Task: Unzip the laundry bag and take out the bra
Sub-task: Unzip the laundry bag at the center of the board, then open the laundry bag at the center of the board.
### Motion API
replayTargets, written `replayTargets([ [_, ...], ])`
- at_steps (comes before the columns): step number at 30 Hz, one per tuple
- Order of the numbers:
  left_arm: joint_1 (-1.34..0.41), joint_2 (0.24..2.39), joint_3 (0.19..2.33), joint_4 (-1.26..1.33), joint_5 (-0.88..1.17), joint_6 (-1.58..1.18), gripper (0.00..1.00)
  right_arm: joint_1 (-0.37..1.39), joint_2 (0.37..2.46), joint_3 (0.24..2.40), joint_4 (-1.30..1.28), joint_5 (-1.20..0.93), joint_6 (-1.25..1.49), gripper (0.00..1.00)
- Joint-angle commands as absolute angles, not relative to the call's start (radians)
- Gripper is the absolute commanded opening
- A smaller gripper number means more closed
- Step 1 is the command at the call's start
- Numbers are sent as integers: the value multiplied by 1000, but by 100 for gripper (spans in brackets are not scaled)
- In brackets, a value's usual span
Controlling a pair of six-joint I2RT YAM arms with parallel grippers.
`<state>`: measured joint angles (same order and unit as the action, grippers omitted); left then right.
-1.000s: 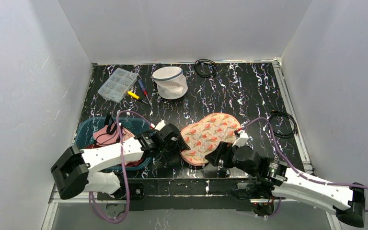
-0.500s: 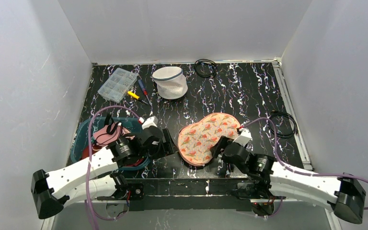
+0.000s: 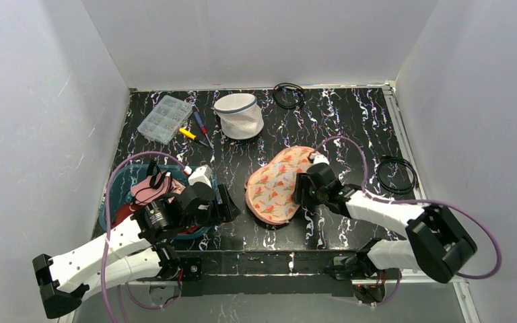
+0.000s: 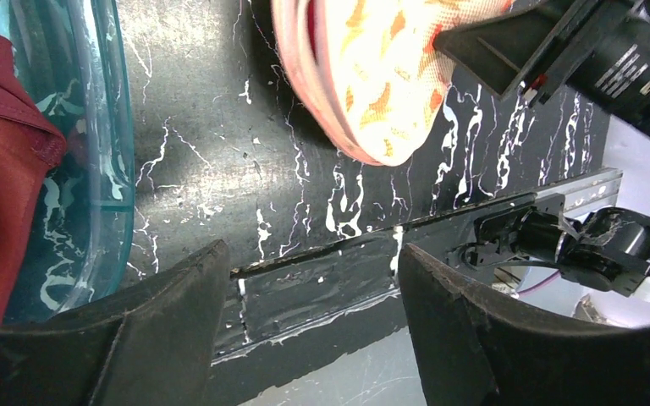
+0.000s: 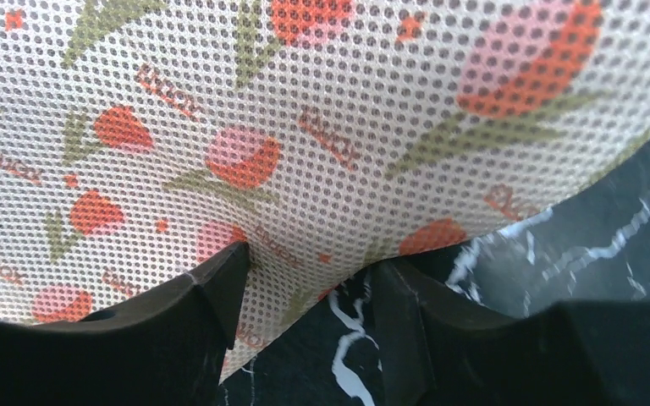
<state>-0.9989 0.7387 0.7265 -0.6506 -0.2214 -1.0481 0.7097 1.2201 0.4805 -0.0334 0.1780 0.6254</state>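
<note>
The white mesh laundry bag (image 3: pixel 239 116) with blue-grey trim stands at the back of the table, far from both arms; I cannot tell what is inside it, and no bra shows there. A two-lobed floral mesh piece (image 3: pixel 274 187) lies mid-table with its right side raised. My right gripper (image 3: pixel 301 188) is at its edge (image 5: pixel 322 228) with the fingertips (image 5: pixel 224 271) apart. The left gripper (image 3: pixel 225 210) hangs open and empty over the near table edge (image 4: pixel 322 279), just left of the floral piece (image 4: pixel 372 76).
A teal basin (image 3: pixel 116 185) holding pink and red garments (image 4: pixel 8 169) sits beside the left arm. At the back are a clear organiser box (image 3: pixel 165 118), screwdrivers (image 3: pixel 198 131) and a black cable coil (image 3: pixel 288 94). Another cable coil (image 3: pixel 397 175) lies at the right.
The right arm moved down and a little back at the floral piece and partly closed there, tipping its right side up. The left gripper pulled back toward the basin and opened wider.
</note>
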Motion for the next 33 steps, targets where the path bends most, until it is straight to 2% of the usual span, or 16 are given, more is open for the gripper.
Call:
replayTargets([
  [1,-1006,725,728,-688,-222,-995,71,710,1289,604,-64,73,409,67],
  [3,-1004,716,734,-699,-219,-984,71,717,1246,642,-139,144,406,82],
  [5,-1004,699,741,-726,-234,-979,71,734,1178,687,-247,232,408,92],
  [7,-1005,679,757,-747,-251,-972,72,780,1128,755,-341,329,400,96],
  [10,-1005,648,788,-789,-276,-965,72,915,1129,882,-447,441,374,98],
  [12,-1004,616,809,-835,-301,-966,72,1054,1184,972,-483,498,347,93],
  [17,-1005,507,825,-966,-388,-1006,70,1249,1415,1155,-513,525,283,80],
  [23,-1005,367,815,-1080,-439,-1059,70,1297,1625,1239,-421,496,266,74],
  [29,-1005,332,814,-1147,-448,-1097,70,1299,1747,1277,-379,495,285,71],
  [31,-1005,329,814,-1157,-447,-1108,69,1298,1778,1292,-389,515,293,63],
  [33,-1005,325,811,-1159,-444,-1114,69,1301,1789,1291,-399,542,311,48],
])
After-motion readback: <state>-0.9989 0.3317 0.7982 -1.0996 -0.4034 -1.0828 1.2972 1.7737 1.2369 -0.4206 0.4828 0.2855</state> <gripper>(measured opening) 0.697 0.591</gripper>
